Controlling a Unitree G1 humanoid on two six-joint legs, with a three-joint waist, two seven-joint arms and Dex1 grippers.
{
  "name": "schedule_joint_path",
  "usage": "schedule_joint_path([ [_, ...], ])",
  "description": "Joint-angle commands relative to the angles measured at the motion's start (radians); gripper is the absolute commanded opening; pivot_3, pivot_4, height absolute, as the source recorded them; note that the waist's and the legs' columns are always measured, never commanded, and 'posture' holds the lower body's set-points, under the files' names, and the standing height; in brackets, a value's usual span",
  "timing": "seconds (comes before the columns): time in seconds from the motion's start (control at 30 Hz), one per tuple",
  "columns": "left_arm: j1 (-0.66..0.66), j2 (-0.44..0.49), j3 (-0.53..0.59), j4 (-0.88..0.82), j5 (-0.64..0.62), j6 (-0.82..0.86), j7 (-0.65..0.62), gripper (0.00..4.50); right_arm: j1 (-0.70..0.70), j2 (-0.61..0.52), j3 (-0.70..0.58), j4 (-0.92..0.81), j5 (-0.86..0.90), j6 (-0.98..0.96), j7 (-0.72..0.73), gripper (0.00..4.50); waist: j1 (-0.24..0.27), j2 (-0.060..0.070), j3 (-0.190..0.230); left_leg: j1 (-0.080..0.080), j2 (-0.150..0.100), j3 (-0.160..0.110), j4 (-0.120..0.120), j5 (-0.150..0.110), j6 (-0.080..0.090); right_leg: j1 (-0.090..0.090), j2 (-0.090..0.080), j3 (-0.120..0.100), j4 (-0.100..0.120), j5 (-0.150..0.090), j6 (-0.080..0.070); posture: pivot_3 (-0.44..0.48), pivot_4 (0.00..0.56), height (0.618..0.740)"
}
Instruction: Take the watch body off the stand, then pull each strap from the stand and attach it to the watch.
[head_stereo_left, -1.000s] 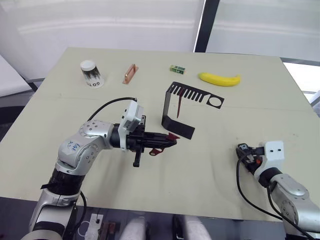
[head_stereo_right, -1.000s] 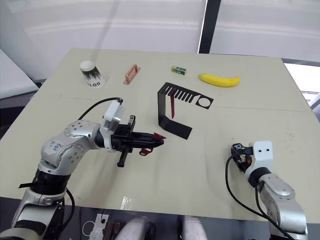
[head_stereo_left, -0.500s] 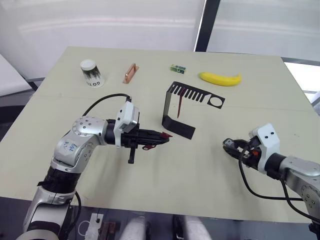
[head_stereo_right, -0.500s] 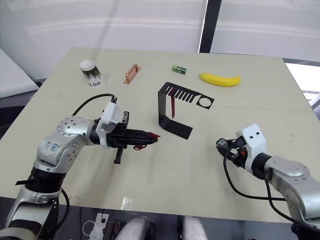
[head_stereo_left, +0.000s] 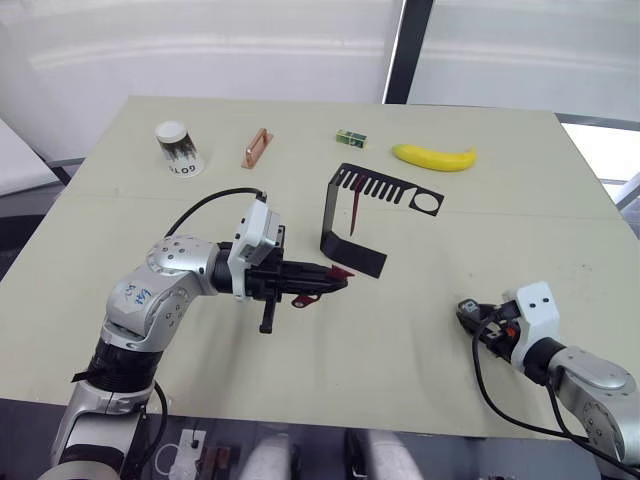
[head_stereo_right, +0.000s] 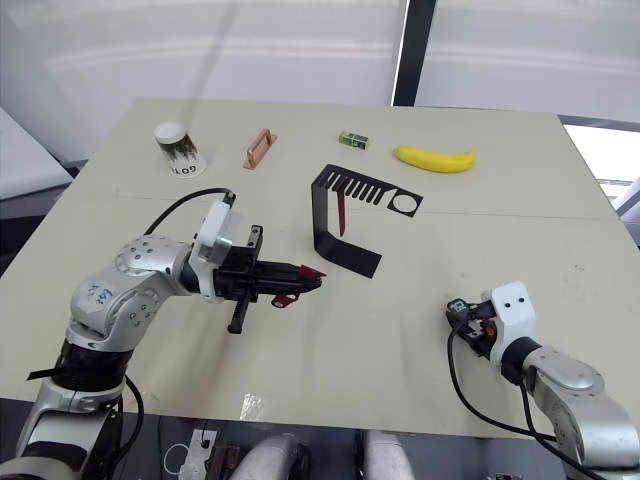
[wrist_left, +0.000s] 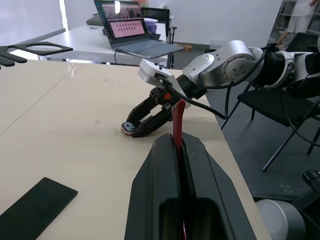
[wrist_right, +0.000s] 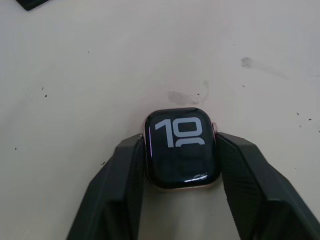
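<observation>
while left gripper (head_stereo_left: 340, 279) pinches strap (head_stereo_left: 318, 289), right gripper (wrist_right: 180, 165) clasps watch body (wrist_right: 180, 146)

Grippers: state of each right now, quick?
Left gripper: shut on a dark red strap.
Right gripper: shut on the watch body, held low over the table.

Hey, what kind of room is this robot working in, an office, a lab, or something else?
Probably an office or lab workspace. The left wrist view shows an open laptop on a white desk and an office chair nearby, while the robot works at a beige table set with test items like a banana and a paper cup.
</observation>
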Motion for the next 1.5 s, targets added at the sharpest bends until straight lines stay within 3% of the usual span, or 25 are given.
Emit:
schedule_joint_path([
  [0.03, -0.02, -0.005, 0.004, -0.006, -0.009, -0.004, -0.005, 0.0, 0.049, 0.008, -0.032, -0.023, -0.007, -0.045, 0.007, 4.03, 0.001, 0.0, 0.0, 0.0, 0.0, 0.0, 0.0, 0.0, 0.0, 0.0, 0.0, 0.0, 0.0, 0.0, 0.0, 0.0, 0.15, 0.74],
  [0.07, -0.02, -0.005, 0.005, -0.006, -0.009, -0.003, -0.005, 0.0, 0.061, 0.011, -0.041, -0.028, -0.005, -0.057, 0.008, 4.46, 0.001, 0.0, 0.0, 0.0, 0.0, 0.0, 0.0, 0.0, 0.0, 0.0, 0.0, 0.0, 0.0, 0.0, 0.0, 0.0, 0.15, 0.74],
  [0.53, -0.041, -0.025, -0.004, 0.004, -0.006, -0.001, 0.001, 0.0, 0.092, 0.233, -0.026, -0.02, -0.015, -0.244, -0.063, 4.46, -0.001, 0.001, 0.0, 0.0, 0.0, 0.0, 0.0, 0.0, -0.001, 0.0, 0.0, 0.0, 0.001, 0.0, 0.0, 0.0, 0.15, 0.74],
  [0.73, -0.046, -0.027, -0.003, 0.007, -0.006, -0.002, 0.001, 0.0, 0.064, 0.215, 0.001, 0.031, -0.069, -0.245, -0.077, 4.46, -0.001, 0.001, 0.0, 0.0, 0.0, 0.0, 0.0, 0.0, -0.001, -0.001, 0.0, 0.0, 0.001, 0.0, 0.0, 0.0, 0.15, 0.74],
  [0.83, -0.047, -0.025, -0.001, 0.01, -0.004, -0.002, 0.001, 0.0, 0.066, 0.209, 0.006, 0.037, -0.078, -0.235, -0.075, 3.67, -0.001, 0.001, 0.0, 0.0, 0.0, 0.0, 0.0, 0.0, -0.001, 0.0, 0.0, 0.0, 0.001, 0.0, 0.0, 0.0, 0.15, 0.74],
  [1.5, -0.04, -0.025, 0.002, 0.006, -0.004, -0.006, 0.011, 0.0, 0.1, 0.189, 0.0, 0.014, -0.072, -0.214, -0.068, 3.67, 0.0, 0.001, 0.0, 0.0, 0.0, 0.0, 0.0, 0.0, -0.001, 0.0, 0.0, 0.0, 0.001, 0.0, 0.0, 0.0, 0.15, 0.74],
])
